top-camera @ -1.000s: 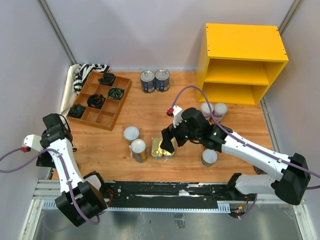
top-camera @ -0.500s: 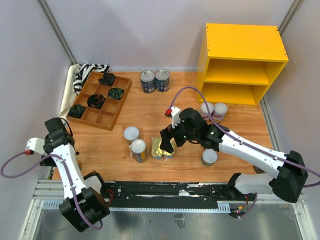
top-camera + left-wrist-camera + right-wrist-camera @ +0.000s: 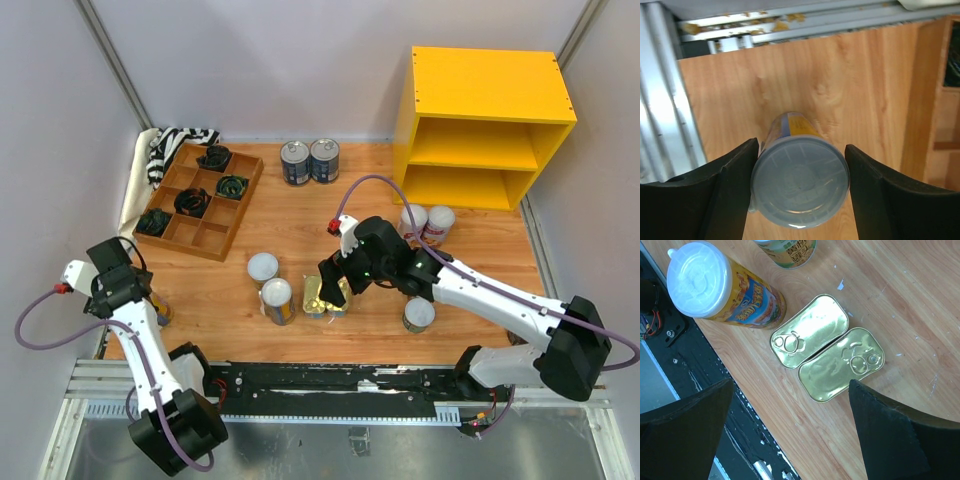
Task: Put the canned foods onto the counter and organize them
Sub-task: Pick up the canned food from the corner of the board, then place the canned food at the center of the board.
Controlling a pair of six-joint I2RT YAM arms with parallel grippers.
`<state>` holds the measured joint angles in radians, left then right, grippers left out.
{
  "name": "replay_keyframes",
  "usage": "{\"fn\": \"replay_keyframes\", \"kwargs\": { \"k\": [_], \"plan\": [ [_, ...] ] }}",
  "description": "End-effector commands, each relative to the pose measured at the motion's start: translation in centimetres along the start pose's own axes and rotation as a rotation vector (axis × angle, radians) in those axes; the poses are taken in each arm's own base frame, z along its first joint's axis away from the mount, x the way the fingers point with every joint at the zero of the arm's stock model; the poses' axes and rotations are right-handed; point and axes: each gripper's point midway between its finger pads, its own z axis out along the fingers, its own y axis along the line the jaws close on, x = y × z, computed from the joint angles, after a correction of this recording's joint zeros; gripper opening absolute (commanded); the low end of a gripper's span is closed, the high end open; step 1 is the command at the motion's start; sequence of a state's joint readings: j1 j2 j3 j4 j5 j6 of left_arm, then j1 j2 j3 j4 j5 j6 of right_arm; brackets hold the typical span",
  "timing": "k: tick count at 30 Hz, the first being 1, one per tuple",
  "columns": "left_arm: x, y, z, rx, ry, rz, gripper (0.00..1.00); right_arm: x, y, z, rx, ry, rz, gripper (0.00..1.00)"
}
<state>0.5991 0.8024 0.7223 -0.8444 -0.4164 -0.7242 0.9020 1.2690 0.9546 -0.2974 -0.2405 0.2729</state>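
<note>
The left jaws are closed against both sides of a white-lidded can [image 3: 800,182] that stands upright near the left edge of the tabletop [image 3: 840,75]. The right jaws gape wide, holding nothing, above two flat gold tins [image 3: 810,330] lying side by side, touching. The yellow counter [image 3: 487,85] stands well apart, back right.

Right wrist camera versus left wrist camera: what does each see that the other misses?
Right wrist only: two flat gold tins side by side beside a tall yellow-labelled can, under the open right gripper. Left wrist only: one tall lidded can with the left gripper closed against its sides, plus a wooden tray's edge. Both: the wooden table and dark fingers at the frame's sides.
</note>
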Motion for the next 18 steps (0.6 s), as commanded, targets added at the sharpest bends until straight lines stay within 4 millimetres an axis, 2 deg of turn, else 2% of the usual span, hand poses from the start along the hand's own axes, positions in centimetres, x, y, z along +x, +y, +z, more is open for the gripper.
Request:
{"fn": "replay_keyframes", "kwargs": {
  "k": [1, 8, 14, 18],
  "plan": [
    [2.5, -5.4, -0.6, 0.289, 0.128, 0.046, 0.22, -0.6, 0.0, 0.1, 0.0, -0.004, 0.015, 0.99],
    [6.4, -10.1, -3.8, 0.408, 0.123, 0.337, 0.18, -0.6, -0.2, 0.3, 0.008, 0.001, 0.017, 0.99],
    [9.2, -12.2, -7.1, 0.502, 0.138, 0.538, 0.14, -0.7, -0.5, 0.2, 0.023, -0.006, 0.006, 0.99],
    [11.8, -12.9, -9.6, 0.554, 0.147, 0.676, 0.14, -0.6, -0.7, 0.3, 0.03, -0.002, 0.004, 0.99]
  ]
}}
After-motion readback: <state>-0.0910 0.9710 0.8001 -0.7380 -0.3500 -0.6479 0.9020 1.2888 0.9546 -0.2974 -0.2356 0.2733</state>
